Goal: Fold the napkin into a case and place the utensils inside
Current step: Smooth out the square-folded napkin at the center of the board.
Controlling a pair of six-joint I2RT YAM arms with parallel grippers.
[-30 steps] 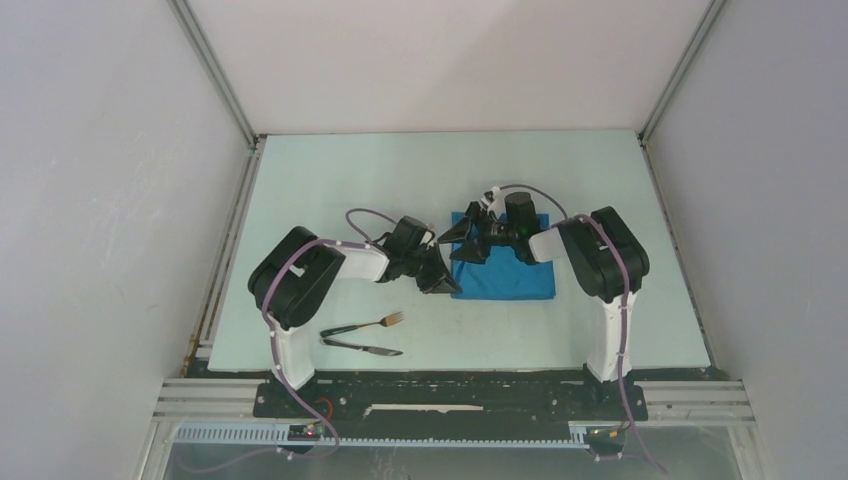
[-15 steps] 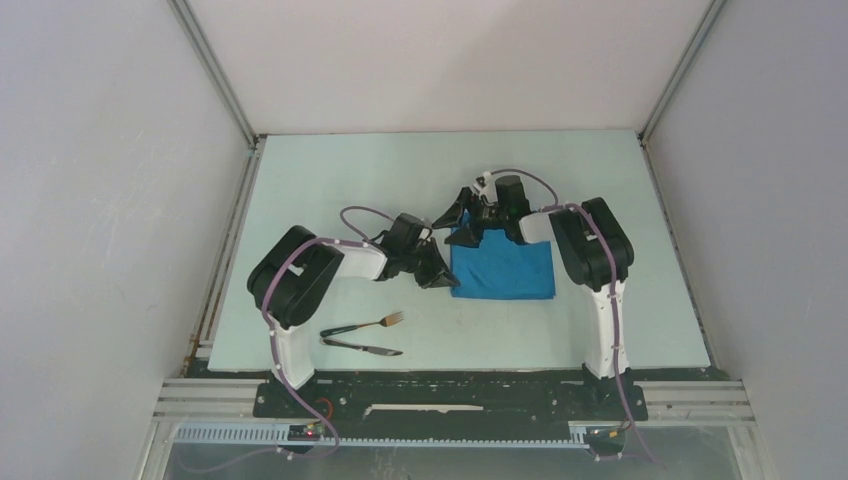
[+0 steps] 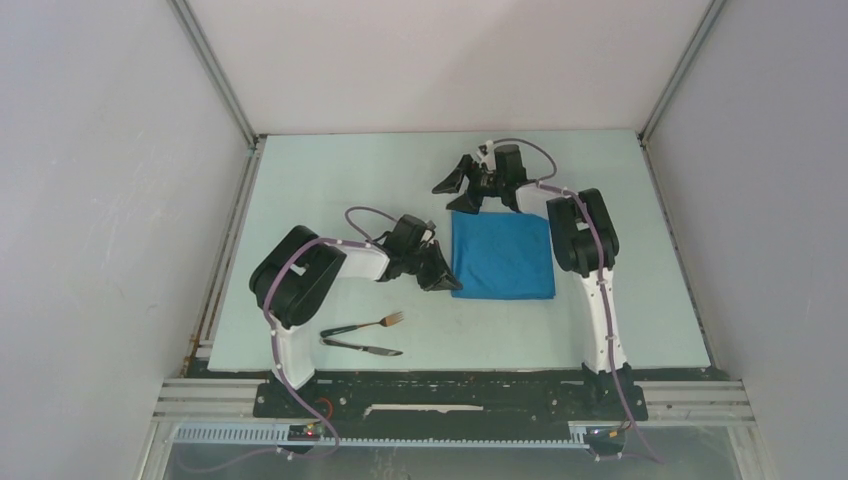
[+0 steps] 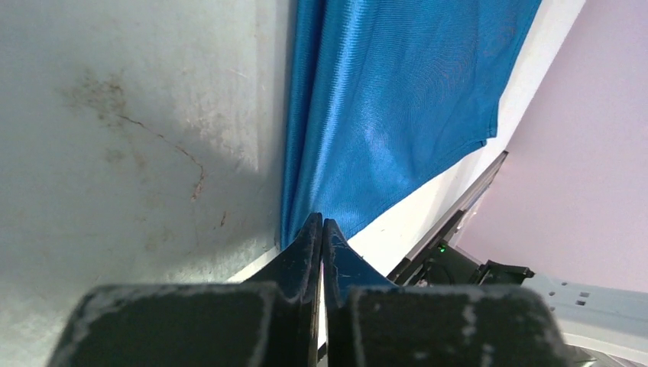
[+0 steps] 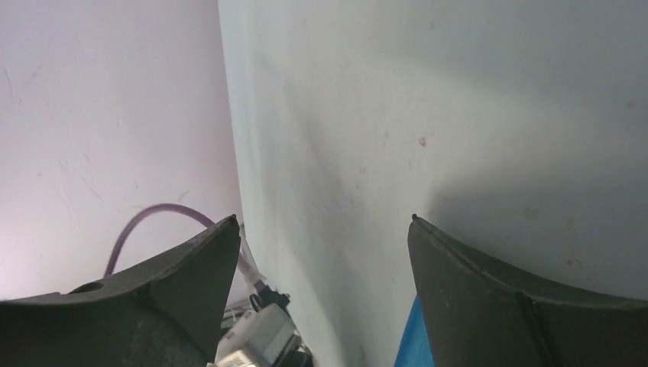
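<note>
the napkin (image 3: 502,255) is lying flat on the table (image 3: 330,190) as a squarish folded sheet. it is not yet showing a narrow pocket shape, so folding is being judged as partly done.

the left gripper (image 3: 447,284) is sitting with its jaws pressed together at the napkin's near left corner. the left wrist view is showing the tips meeting right at the cloth's edge. whether a ply is caught between them cannot be told.

the right gripper (image 3: 458,190) is hovering over bare table just beyond the napkin's far edge, jaws spread wide and holding nothing.

the fork (image 3: 372,324) and knife (image 3: 362,347) are lying side by side near the left arm's base, well apart from the napkin and touching neither gripper.

work judged as outstanding: at least one more fold to narrow the napkin into a case, then lifting both utensils and sliding them inside.
</note>
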